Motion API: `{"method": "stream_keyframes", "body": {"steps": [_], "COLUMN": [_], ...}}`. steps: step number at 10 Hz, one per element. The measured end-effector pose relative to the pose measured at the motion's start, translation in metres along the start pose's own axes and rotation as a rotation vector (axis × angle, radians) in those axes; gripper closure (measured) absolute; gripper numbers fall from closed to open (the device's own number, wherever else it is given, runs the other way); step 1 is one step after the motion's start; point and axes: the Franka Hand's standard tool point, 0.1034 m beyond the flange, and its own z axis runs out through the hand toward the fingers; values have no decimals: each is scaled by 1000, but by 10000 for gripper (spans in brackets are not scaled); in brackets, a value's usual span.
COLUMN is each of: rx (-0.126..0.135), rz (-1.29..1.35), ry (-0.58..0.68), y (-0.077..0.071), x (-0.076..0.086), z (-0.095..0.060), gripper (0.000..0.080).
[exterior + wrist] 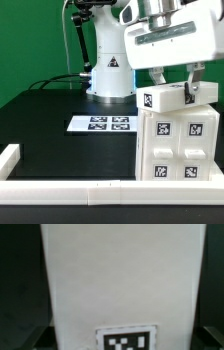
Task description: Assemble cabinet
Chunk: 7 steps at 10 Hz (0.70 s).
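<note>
Upright at the exterior view's right, the cabinet point(178, 140) stands on the black table point(60, 145), just behind the low white rail point(70, 190) along the near edge. Its front carries several black-and-white square tags, and a small tagged block point(163, 98) sits on top. The fingers point(173, 78) straddle that top block (one dark tip down each side), closed on it and gripping it. From the wrist, a tall white face point(120, 280) fills the frame, one tag at its end. The marker board point(102, 124) lies flat near the robot's base point(108, 75).
</note>
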Motion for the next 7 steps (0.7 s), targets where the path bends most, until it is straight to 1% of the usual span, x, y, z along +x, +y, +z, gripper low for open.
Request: {"method": "stream_keyframes", "body": {"steps": [2,3,5,7], "rx": [26,29,35,31], "rz": [193,254,464,613], "ry": [-13,-20,-40,-50], "y": [-1,-1,0,1], "x": [2,2,4,4], "z": [0,0,0,0], "gripper": [243,243,243,243]}}
